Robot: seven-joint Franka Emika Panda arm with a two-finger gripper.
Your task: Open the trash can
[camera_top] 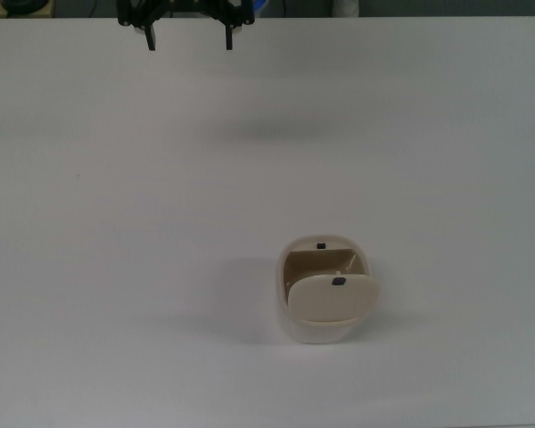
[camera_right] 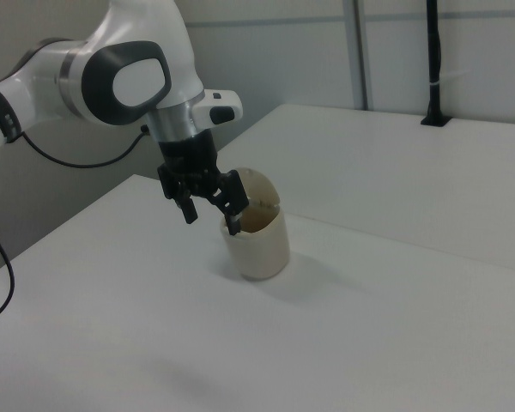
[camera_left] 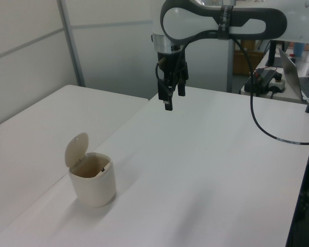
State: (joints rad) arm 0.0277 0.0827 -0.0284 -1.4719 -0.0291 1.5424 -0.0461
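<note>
Above the white table point(camera_left: 206, 170), the gripper point(camera_top: 189, 37) hangs wide open, empty.

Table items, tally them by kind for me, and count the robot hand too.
Trash can: 1, cream bin standing on the white table with its lid up.
Robot hand: 1, black hand open, hanging above the table away from the bin.
Total: 2.

Cream-beige trash can point(camera_top: 325, 299) with black button point(camera_top: 339, 282) on white table point(camera_top: 116, 223), black gripper point(camera_top: 189, 40)
</note>
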